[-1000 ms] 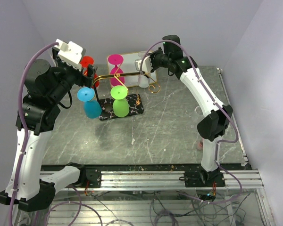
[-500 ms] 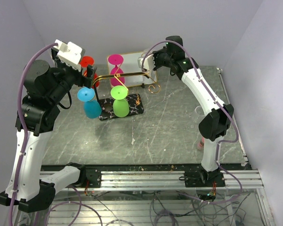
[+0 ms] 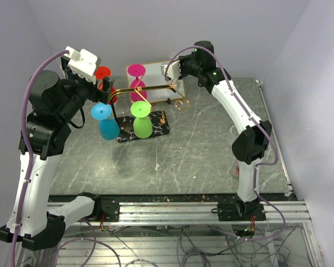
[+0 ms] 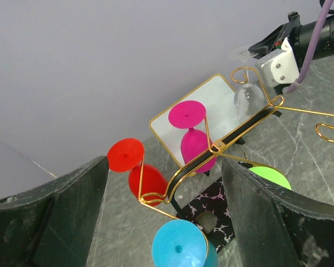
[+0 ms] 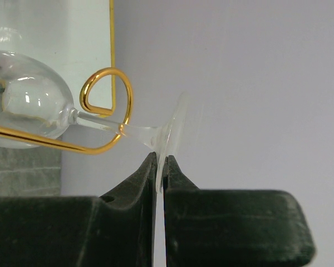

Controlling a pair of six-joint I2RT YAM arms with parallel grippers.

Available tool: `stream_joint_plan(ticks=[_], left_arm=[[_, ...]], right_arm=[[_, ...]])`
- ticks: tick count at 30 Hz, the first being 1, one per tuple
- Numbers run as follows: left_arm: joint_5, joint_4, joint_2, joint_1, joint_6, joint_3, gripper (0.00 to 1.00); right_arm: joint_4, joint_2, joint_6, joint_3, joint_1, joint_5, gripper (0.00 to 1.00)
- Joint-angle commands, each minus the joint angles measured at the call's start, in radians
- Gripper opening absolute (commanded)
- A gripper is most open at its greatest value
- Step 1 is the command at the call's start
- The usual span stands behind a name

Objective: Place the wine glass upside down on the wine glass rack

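Wine glass (image 5: 28, 105) is clear and sits at the right end of the wine glass rack (image 4: 228, 139), foot up and bowl down, tilted. Stem threads through a gold scroll loop (image 5: 107, 108) and looks to be touching the wire where they cross. Bowl hangs below the bar, over the white gold-rimmed tray (image 4: 217, 94).

Right gripper (image 5: 160, 164) is pinching the rim of the glass foot. Fingertips are closed on the thin disc edge with only the glass between them. The foot stands on edge in the right wrist view, with the stem running away from the fingers toward the rack. Top view puts this gripper at the back right of the rack, above the tray.

Left gripper (image 4: 166, 162) is spread wide with nothing between the fingers. It hovers above the rack's left end.

Four coloured glasses already hang inverted: red (image 4: 125, 154), magenta (image 4: 187, 115), cyan (image 4: 178, 250), green (image 4: 270, 178). The rack's black marbled base (image 3: 156, 130) sits on the grey table (image 3: 200, 150).
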Motion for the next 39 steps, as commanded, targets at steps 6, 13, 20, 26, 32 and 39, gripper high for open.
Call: stream_joint_plan(ticks=[6, 13, 20, 26, 32, 39], left_arm=[[-0.006, 0.034, 0.014, 0.011, 0.013, 0.005, 0.93], [-0.008, 0.033, 0.020, 0.014, 0.015, 0.008, 0.93], [-0.002, 0.036, 0.024, 0.017, 0.013, 0.005, 0.93], [0.003, 0.035, 0.023, 0.017, 0.013, 0.008, 0.93], [0.010, 0.037, 0.023, 0.017, 0.012, 0.001, 0.93], [0.021, 0.037, 0.023, 0.017, 0.007, 0.003, 0.93]], right_arm=[[0.062, 0.062, 0.020, 0.097, 0.013, -0.013, 0.00], [0.009, 0.075, 0.021, 0.133, 0.031, -0.046, 0.00], [-0.025, 0.059, 0.018, 0.127, 0.037, -0.054, 0.00], [-0.064, 0.035, 0.017, 0.104, 0.042, -0.062, 0.01], [-0.084, 0.007, 0.014, 0.068, 0.046, -0.058, 0.03], [-0.071, -0.015, 0.011, 0.014, 0.048, -0.042, 0.07]])
